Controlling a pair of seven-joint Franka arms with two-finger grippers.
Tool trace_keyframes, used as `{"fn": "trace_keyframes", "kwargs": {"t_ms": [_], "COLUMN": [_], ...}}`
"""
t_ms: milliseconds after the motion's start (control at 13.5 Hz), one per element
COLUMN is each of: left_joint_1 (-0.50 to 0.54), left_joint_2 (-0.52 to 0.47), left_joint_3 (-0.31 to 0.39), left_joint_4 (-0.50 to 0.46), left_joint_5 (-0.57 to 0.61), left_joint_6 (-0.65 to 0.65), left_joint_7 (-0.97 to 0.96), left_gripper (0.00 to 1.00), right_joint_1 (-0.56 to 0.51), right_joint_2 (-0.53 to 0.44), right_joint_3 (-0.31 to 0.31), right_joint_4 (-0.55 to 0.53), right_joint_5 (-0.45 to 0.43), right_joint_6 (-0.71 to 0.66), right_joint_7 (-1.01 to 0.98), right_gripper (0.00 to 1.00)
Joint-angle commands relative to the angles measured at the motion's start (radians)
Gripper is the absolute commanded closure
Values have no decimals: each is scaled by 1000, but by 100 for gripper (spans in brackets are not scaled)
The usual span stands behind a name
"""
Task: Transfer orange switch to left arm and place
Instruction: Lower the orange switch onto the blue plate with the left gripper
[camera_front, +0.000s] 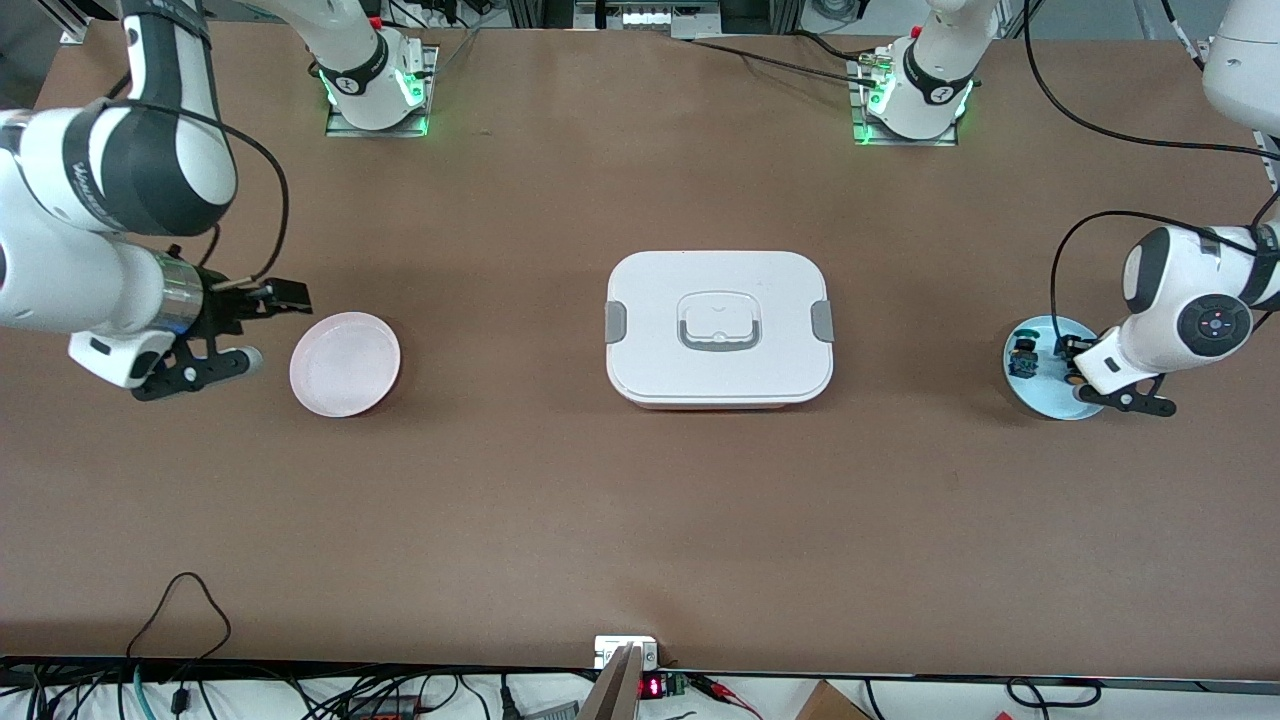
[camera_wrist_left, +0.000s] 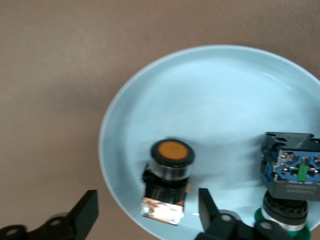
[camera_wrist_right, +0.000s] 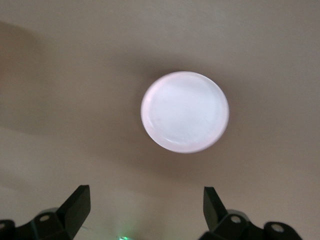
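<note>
On the blue plate (camera_wrist_left: 210, 95), the left gripper (camera_wrist_left: 147, 212) gapes around the orange switch (camera_wrist_left: 167, 177); the right gripper (camera_wrist_right: 145, 205) moves open beside the pink plate (camera_wrist_right: 185, 111).

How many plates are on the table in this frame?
2. A pink plate lies toward the right arm's end of the table; a light blue plate, holding both switches, lies toward the left arm's end. None appears hidden.

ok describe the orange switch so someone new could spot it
Find the blue plate at the left arm's end of the table, under the left gripper. Two switches lie in it. The orange switch has an orange round cap; the other switch has a blue body.
</note>
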Motion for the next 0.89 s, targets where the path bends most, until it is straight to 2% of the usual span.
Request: {"fn": "trace_keyframes", "kwargs": {"t_ms": [0,74,221,369,517,664,812], "left_joint_1": [21,21,21,21,11,11,9], "left_joint_2": [-74,-103,-144,-160,-157,-157,-157], "left_joint_3": [-47,-63,-147,-246,-322,-397,-435], "left_joint_4": [7,19,77,181,301,367,406], "left_joint_5": [13,13,12,-25,-46,-46,-46], "left_joint_6": [-15,-41,-167,-338,-490,-561,-593], "left_joint_7": [89,94,99,99,100,91,99], "left_gripper": [0,0,0,0,0,0,0], "right_joint_1": [-213,-252,-263,-252,-207,-206,-203], "right_joint_2": [-31,-38,-71,-98,-126,-163,-212], "right_joint_3": [128,151,152,156,156,158,159], "right_joint_4": [17,17,19,20,3,-61,-139], "right_joint_5": [-45,-49,-65,-91,-161,-160,-151], "right_joint_6": [-19,-17,-31,-34,-25,41,111], "right_joint_7": [-5,-10,36,134,153,188,231], "right_gripper": [0,0,0,0,0,0,0]}}
